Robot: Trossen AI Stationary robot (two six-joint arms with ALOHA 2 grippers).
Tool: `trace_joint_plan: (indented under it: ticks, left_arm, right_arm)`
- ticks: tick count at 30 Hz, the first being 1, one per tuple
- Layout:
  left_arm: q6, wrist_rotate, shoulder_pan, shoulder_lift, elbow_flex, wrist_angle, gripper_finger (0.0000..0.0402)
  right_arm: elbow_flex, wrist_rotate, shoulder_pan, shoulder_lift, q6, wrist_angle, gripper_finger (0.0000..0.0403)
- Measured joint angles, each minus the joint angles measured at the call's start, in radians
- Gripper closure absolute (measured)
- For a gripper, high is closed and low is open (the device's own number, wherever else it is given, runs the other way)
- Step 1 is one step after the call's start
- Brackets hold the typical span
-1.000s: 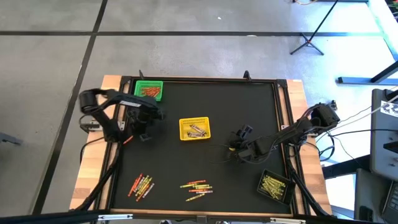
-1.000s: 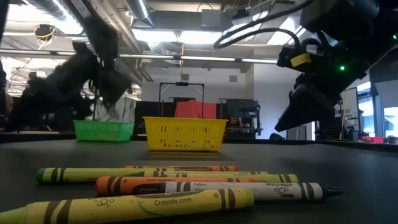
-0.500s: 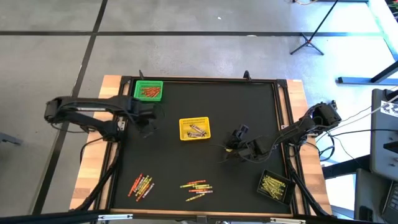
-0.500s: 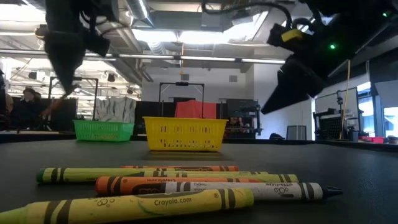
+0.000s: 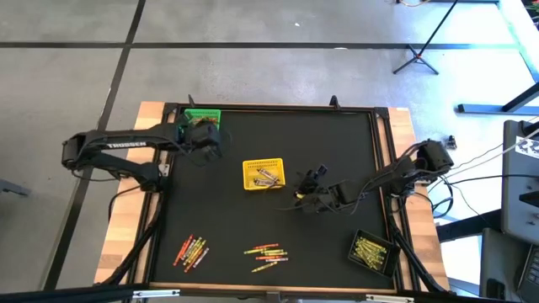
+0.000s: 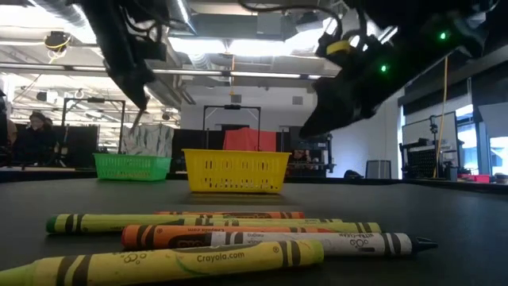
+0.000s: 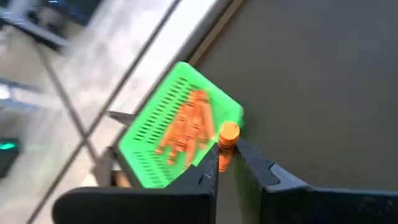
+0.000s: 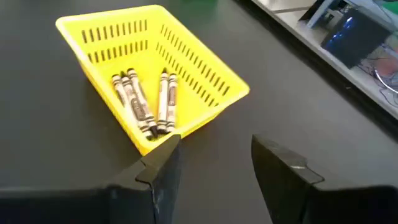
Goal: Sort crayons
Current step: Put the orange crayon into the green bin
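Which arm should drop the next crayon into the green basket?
The left. Its claw is shut on an orange crayon beside the green basket. The right claw is open and empty near the yellow basket.

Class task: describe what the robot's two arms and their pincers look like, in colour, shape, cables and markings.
Both arms are dark and slender. The left arm carries white TROSSEN lettering; the right arm trails thin dark cables. Each pincer, left pincer and right pincer, ends in two black angular fingers.

Crayons (image 6: pixel 238 234) in foreground; yellow basket (image 6: pixel 236 171), green basket (image 6: pixel 132 166) behind.
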Motion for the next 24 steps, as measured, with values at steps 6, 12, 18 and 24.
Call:
trace_joint_plan:
  ticks: [6, 12, 18, 24]
  left_arm:
    - [0.188, -0.059, 0.136, 0.094, 0.000, 0.144, 0.0384]
    - [0.281, -0.062, 0.262, 0.184, 0.000, 0.245, 0.0384]
    - [0.304, -0.062, 0.337, 0.254, 0.000, 0.249, 0.0381]
    - [0.303, -0.076, 0.386, 0.278, 0.000, 0.239, 0.0344]
  right_arm:
    - [-0.001, -0.072, 0.001, 0.078, -0.014, 0.109, 0.0210]
    - [0.000, -0.133, 0.001, 0.081, -0.095, 0.220, 0.0210]
    - [0.000, -0.129, 0.000, 0.082, -0.172, 0.251, 0.0210]
    - [0.000, -0.157, -0.036, 0.082, -0.188, 0.301, 0.0210]
